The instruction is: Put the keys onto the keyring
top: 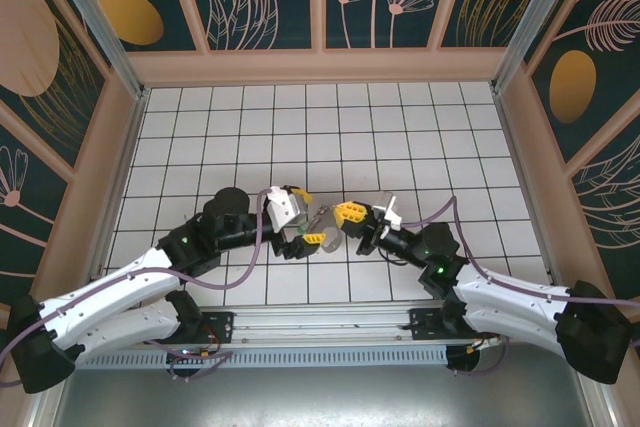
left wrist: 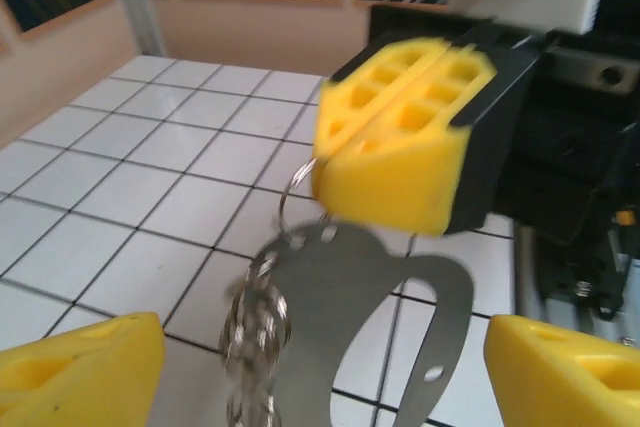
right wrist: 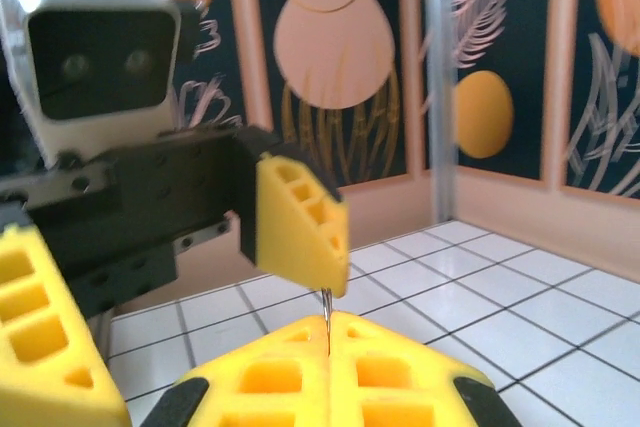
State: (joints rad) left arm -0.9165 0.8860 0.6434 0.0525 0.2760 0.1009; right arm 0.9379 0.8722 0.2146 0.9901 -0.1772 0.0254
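Keyring [left wrist: 335,282] in right gripper [left wrist: 385,137], left gripper [left wrist: 320,372] spread

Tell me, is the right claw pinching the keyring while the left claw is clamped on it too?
No: the left gripper is open, spread wide either side of the keyring in the left wrist view. The right gripper does pinch it.

Keyring [left wrist: 345,282] obstructing left pincer's [left wrist: 322,335] gap

The left arm [top: 150,277] and right arm [top: 500,292] reach forward and bend inward, wrists nearly meeting. The left end effector [top: 308,217] holds its yellow fingers [left wrist: 80,372] spread wide. The right end effector [top: 350,213] faces it, fingers [right wrist: 290,377] pressed together.
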